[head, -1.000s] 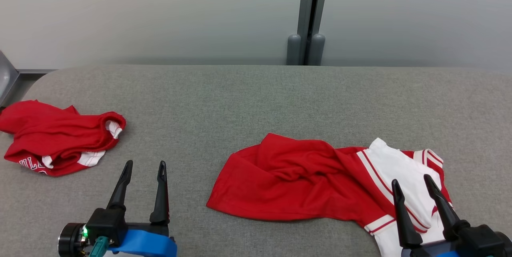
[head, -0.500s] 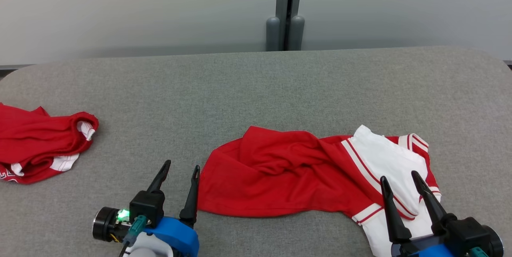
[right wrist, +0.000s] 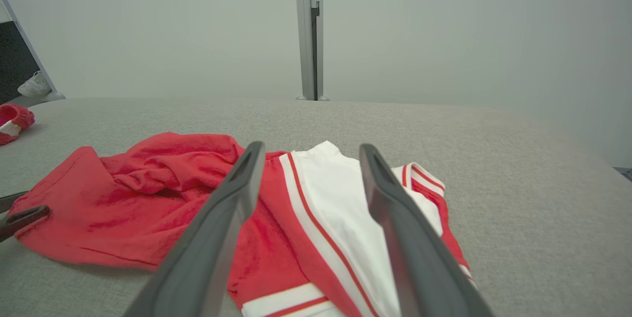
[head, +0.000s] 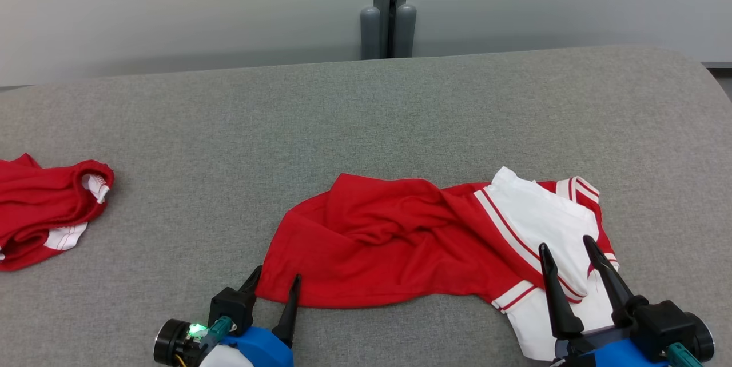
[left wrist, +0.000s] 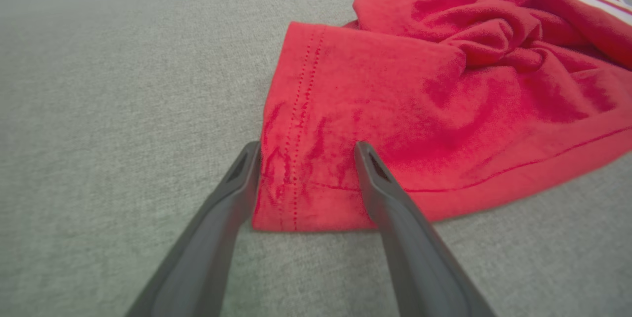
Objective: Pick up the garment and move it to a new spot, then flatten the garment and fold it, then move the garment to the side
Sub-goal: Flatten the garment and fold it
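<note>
In the head view, the left hand point(head: 277, 275) has come across to the shirt point(head: 389, 241). A second ago it stood well to the left of it. Now its fingers are apart, one on each side of the near left corner. The camera has also turned, so the whole picture is shifted. The right hand point(head: 565, 243), also with fingers apart, stays over the white part at the right end. I judge that only the left hand is now placed for the first lift. The far half of the tabletop point(head: 343, 115) is bare, and another red garment point(head: 40, 212) lies at the far left.

In the left wrist view, the hemmed corner lies flat between the open fingers and nothing is clamped yet. There is bare tabletop to the left.

In the right wrist view, the open fingers hang above the white panel with red stripes. The rounded right end of the tabletop is near.
</note>
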{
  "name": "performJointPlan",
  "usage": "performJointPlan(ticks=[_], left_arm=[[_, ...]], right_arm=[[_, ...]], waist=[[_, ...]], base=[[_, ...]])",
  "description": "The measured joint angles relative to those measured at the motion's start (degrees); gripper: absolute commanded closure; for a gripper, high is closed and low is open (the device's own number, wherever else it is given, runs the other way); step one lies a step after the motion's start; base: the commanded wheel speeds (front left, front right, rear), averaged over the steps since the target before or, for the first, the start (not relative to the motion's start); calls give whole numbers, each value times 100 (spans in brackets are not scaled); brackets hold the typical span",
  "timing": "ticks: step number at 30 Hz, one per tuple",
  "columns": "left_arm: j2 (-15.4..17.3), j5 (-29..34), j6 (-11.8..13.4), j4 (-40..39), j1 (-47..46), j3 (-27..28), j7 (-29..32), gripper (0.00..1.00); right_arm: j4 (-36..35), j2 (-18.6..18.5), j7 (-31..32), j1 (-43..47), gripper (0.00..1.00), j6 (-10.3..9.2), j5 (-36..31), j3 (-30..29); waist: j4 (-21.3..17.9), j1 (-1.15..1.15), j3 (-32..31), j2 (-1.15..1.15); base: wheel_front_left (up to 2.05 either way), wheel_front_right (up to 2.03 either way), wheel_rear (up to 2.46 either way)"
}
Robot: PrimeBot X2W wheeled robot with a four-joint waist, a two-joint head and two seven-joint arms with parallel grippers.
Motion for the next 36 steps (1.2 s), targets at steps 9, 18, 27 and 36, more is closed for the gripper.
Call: performJointPlan(ticks=[9, 18, 27, 36], left_arm=[[-41, -59, 33, 328, -74, -16, 0, 100], [-59, -277, 22, -274, 80, 160, 0, 100], [186, -330, 2, -1493, 814, 493, 0, 100], [165, -466, 37, -1417, 1479, 689, 1, 100]], right_arm=[[73, -11, 0, 17, 0, 0, 2, 8], [43, -8, 0, 200, 0, 0, 55, -107], [125, -7, -2, 337, 0, 0, 166, -134], [276, -2, -3, 324, 0, 0, 199, -85]], waist=[[-73, 0, -70, -1], [152, 0, -239, -1], [657, -1, -438, -2], [929, 0, -401, -2]], base=[[0, 0, 0], [0, 0, 0], [0, 0, 0], [0, 0, 0]])
